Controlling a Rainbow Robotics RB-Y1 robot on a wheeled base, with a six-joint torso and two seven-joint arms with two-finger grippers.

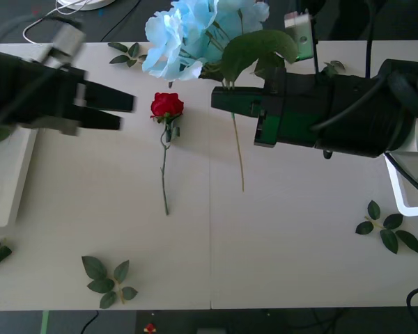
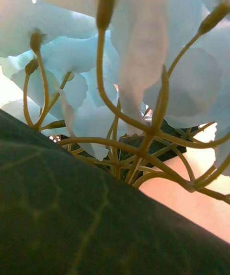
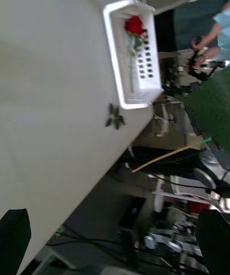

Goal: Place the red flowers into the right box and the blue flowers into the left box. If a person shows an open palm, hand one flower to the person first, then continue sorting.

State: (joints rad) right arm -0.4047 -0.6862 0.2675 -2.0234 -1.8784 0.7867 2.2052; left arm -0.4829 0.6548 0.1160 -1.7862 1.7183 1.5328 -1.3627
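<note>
Low in the front view, loose green leaf sprigs (image 1: 108, 280) lie on the pale worktop (image 1: 285, 250). At centre a red rose on a thin green stem (image 1: 166, 106) lies flat, unsorted. Right of centre, the right hand (image 1: 226, 99) grips a pale blue hydrangea cluster (image 1: 188, 31), stem dangling, seemingly lifted clear for carrying. Centre left, the left hand (image 1: 122, 111) hovers spread and empty. Another rose (image 3: 134, 25) lies in the glossy white latticed tray (image 3: 112, 54).

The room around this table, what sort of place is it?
Probably a robotics lab or workshop. Cables trail off the pale table, equipment and wiring clutter the floor beyond its edge, and artificial flowers are set out for sorting: a red rose and a white latticed box.
</note>
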